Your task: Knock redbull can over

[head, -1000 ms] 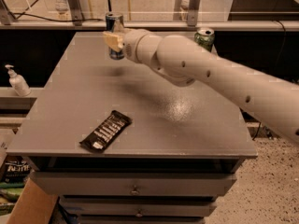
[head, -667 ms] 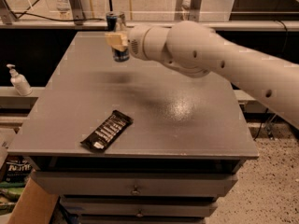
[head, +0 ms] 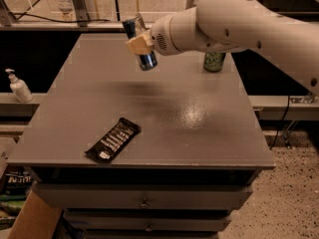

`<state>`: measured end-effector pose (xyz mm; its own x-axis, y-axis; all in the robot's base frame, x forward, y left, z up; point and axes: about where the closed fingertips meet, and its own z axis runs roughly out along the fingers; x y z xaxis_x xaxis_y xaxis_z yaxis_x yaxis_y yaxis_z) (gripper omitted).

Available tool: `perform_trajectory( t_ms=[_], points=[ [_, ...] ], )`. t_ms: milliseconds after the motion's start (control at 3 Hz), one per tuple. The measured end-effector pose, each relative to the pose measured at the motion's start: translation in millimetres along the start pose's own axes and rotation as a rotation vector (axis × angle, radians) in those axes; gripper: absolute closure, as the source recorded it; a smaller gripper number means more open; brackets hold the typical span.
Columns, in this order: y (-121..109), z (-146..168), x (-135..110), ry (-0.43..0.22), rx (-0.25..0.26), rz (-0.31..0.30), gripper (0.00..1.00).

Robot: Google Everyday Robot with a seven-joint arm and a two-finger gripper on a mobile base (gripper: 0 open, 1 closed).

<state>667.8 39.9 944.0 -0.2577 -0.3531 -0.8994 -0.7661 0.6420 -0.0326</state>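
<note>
The gripper (head: 139,44) is above the far left part of the tabletop (head: 199,118), its tan tip lying against the middle of the redbull can (head: 147,60); it clasps the can; the can leans, top toward the far left; the white arm (head: 234,19) reaches in from the right; a green can (head: 214,62) stands upright behind it; a dark snack bar (head: 113,140) lies near the front edge.

I note the gripper (head: 138,45) against the tilted redbull can (head: 148,59) over the bench's (head: 199,128) far side. Green can (head: 214,62) upright to its right. Wrapped bar (head: 113,140) near the front edge.
</note>
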Motion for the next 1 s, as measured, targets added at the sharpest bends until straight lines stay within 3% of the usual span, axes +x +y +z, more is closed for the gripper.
perform_trajectory(
  t_ms=[667, 1000],
  points=[
    [-22.3, -9.0, 52.2, 0.272, -0.058, -0.083, 1.00],
    [-24.3, -3.9, 63.8, 0.365, -0.107, -0.154, 1.00]
  ],
)
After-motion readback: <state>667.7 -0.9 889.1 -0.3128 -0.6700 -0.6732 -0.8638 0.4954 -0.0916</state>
